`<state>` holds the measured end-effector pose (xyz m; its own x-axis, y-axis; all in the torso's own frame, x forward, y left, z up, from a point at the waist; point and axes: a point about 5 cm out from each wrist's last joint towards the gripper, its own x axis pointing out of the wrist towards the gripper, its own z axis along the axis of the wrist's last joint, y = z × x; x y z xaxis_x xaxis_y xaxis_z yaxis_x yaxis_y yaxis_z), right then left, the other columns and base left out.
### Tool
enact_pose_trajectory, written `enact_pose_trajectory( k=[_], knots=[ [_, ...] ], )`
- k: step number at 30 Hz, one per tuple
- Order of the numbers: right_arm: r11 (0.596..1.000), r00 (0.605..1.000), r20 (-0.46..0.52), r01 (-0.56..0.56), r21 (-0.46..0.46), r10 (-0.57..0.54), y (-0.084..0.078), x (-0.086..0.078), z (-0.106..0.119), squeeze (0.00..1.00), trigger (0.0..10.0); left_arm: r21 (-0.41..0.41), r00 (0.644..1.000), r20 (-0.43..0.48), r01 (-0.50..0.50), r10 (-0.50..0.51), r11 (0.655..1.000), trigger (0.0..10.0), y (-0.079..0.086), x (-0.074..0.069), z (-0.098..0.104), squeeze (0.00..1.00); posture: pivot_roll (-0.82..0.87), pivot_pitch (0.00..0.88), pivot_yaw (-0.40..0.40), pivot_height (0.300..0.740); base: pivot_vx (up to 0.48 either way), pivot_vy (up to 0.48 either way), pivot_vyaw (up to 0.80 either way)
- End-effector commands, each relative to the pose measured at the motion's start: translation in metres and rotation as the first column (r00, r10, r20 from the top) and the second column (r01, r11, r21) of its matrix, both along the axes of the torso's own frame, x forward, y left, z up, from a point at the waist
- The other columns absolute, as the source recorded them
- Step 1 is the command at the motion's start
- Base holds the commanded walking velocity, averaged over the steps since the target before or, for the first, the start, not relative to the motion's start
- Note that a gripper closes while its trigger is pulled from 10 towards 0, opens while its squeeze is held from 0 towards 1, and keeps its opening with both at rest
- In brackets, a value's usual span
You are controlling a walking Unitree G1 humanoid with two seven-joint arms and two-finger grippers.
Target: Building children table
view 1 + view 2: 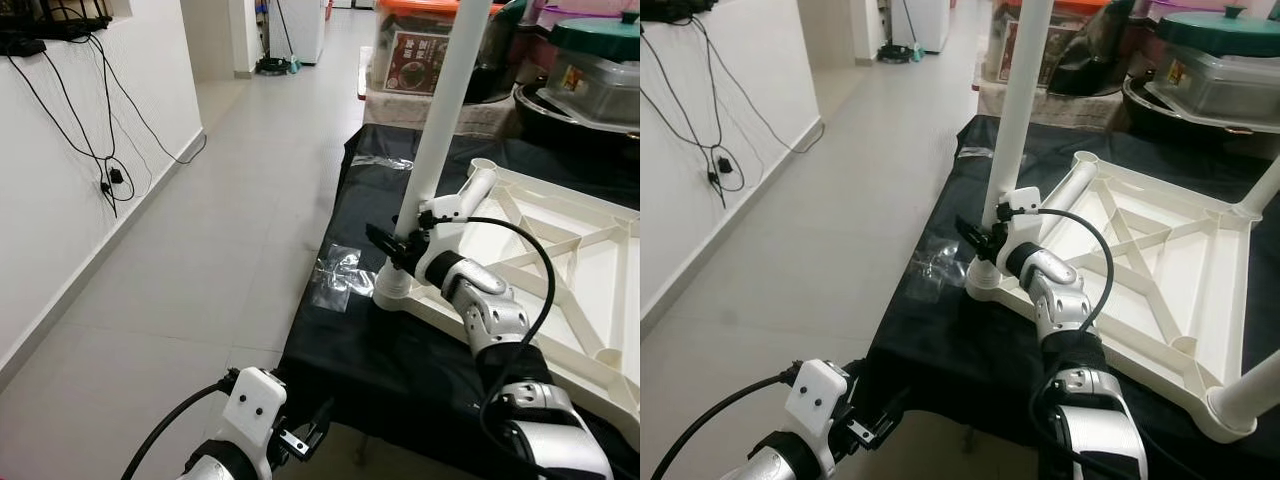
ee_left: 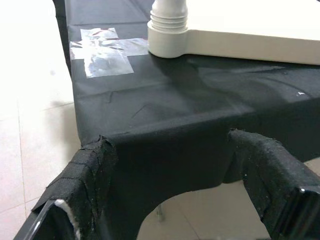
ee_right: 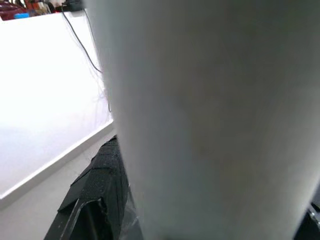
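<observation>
One white leg stands in the tabletop's corner socket, right hand clamped around it; left hand apart.

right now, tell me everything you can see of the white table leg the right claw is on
The long white plastic-looking tube leg stands nearly upright, leaning slightly, its lower end seated in the ribbed corner socket of the upside-down white ribbed tabletop, which lies on the black cloth-covered surface. It is smooth and round, and its top runs out of view. The right claw grips it just above the socket.
</observation>
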<state>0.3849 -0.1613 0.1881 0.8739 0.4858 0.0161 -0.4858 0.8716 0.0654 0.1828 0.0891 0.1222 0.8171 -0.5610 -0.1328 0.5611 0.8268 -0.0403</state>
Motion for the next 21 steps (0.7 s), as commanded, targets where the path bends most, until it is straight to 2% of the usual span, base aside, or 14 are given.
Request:
enact_pose_trajectory(
  k=[1, 6, 12, 21],
  knots=[
    [0.998, 0.998, -0.022, -0.060, 0.013, 0.060, 0.011, 0.000, -0.006, 0.00, 10.0, 0.004, 1.000, -0.016, -0.008, 0.008, 1.000, 10.0, 0.002, 0.000, -0.003, 0.00, 0.14, 0.083, -0.070, 0.740, 0.000, 0.000, 0.00],
    [0.994, 0.994, -0.035, -0.102, 0.031, 0.103, 0.016, -0.003, -0.016, 0.00, 10.0, 0.008, 1.000, -0.016, -0.006, 0.006, 1.000, 10.0, 0.002, 0.001, -0.004, 0.00, 0.15, 0.078, -0.067, 0.740, 0.000, 0.000, 0.00],
    [0.993, 0.992, -0.065, -0.102, 0.066, 0.106, 0.018, -0.008, -0.029, 0.00, 10.0, 0.014, 1.000, -0.016, -0.007, 0.007, 1.000, 10.0, 0.004, 0.007, -0.007, 0.00, 0.15, 0.053, -0.062, 0.740, 0.000, 0.000, 0.00],
    [0.990, 0.991, -0.065, -0.108, 0.086, 0.114, 0.023, -0.007, -0.032, 0.00, 10.0, 0.021, 1.000, -0.019, -0.009, 0.010, 1.000, 10.0, 0.006, 0.010, -0.009, 0.00, 0.15, 0.036, -0.058, 0.740, 0.000, 0.000, 0.00]
  ],
)
